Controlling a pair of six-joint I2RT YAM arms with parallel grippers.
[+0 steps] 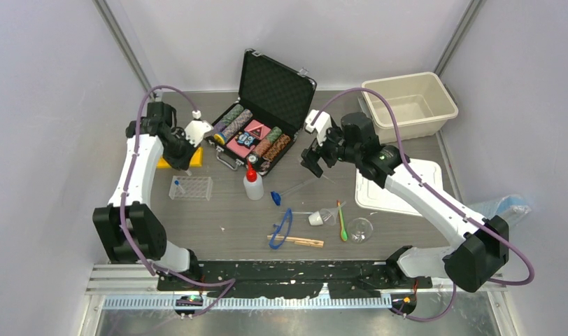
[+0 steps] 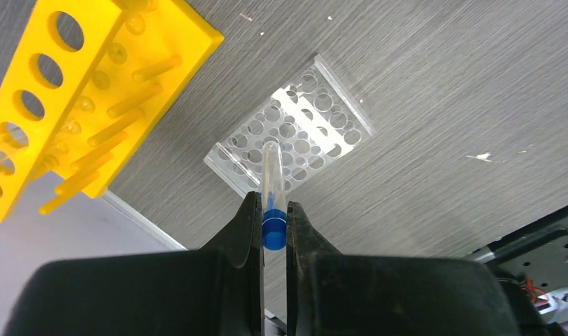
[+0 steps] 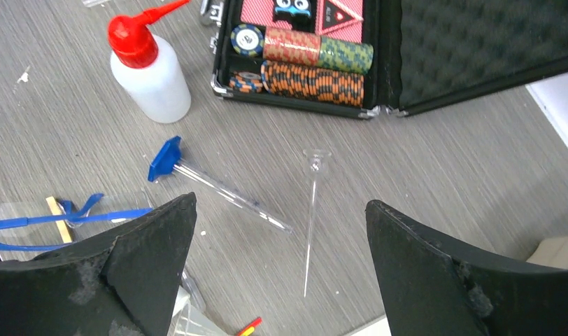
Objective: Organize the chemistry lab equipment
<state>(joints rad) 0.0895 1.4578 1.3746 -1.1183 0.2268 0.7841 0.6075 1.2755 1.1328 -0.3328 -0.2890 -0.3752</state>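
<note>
Left gripper [image 2: 273,206]: clamping a blue-capped tube [image 2: 271,171] by its cap end, with a finger pressing on each side.
Tube: pointing away from the gripper toward the clear tube rack [image 2: 306,133]. Its tip is lining up over the rack's holes; can't tell if it is touching.
Left arm: reaching to the far left of the table, gripper hanging by both racks.
Yellow tube rack [image 2: 92,84]: sitting just beyond the clear rack, on the far left.
Right gripper [image 3: 280,204]: jaws standing wide apart, holding nothing, hanging over bare table just right of the poker chip case [image 1: 267,105].
Under right gripper: thin glass dropper [image 3: 311,210] lying flat, with a blue-headed clear rod [image 3: 197,178] lying just left of it.
Squeeze bottle [image 1: 252,185]: white with a red cap, standing upright just near of the case.
Near centre: blue goggles [image 1: 283,227] lying with the wooden clamp [image 1: 296,241] at their near edge.
Right of goggles: funnel [image 1: 318,218] lying on its side, green spatula [image 1: 342,224] just right of it, then a clear glass dish [image 1: 360,229].
Right side: beige bin [image 1: 410,105] sitting at the far right, white tray [image 1: 389,192] lying near of it.
</note>
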